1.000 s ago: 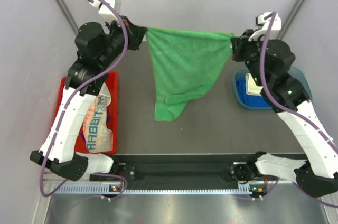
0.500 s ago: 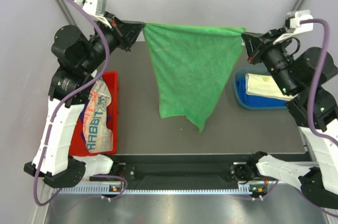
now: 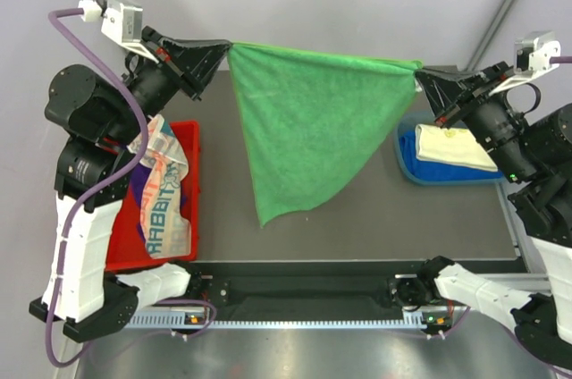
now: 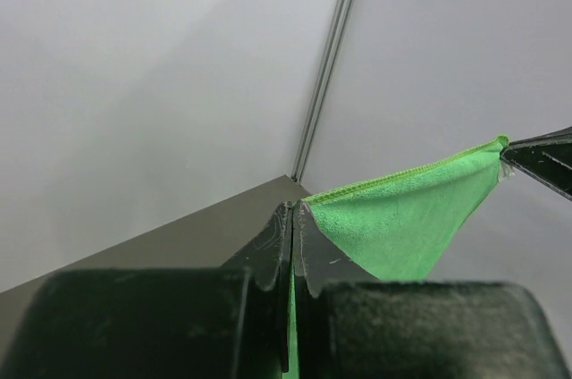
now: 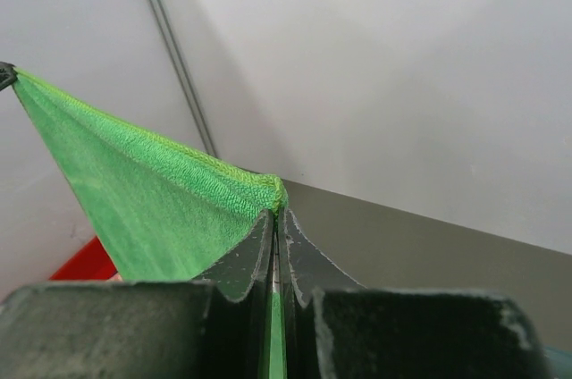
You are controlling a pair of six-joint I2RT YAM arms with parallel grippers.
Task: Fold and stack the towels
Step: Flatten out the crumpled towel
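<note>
A plain green towel [image 3: 308,129] hangs stretched in the air between my two grippers, its lower corner dangling over the dark table. My left gripper [image 3: 225,45] is shut on its left top corner; the towel [image 4: 402,218] runs off to the right from my left gripper [image 4: 294,209] in the left wrist view. My right gripper [image 3: 422,73] is shut on the right top corner; the towel [image 5: 152,191] shows in the right wrist view beside my right gripper [image 5: 277,214]. A white towel with orange lettering [image 3: 165,200] lies in the red tray [image 3: 190,142]. A pale towel [image 3: 451,145] lies on a blue towel [image 3: 413,164] in the blue bin.
The red tray stands at the left of the dark table [image 3: 375,218], the translucent blue bin [image 3: 404,133] at the right. Grey walls close in the back and sides.
Both arms have risen and spread apart. The green towel has risen higher and pulled taut along its top edge, and its folded lower part has dropped open.
</note>
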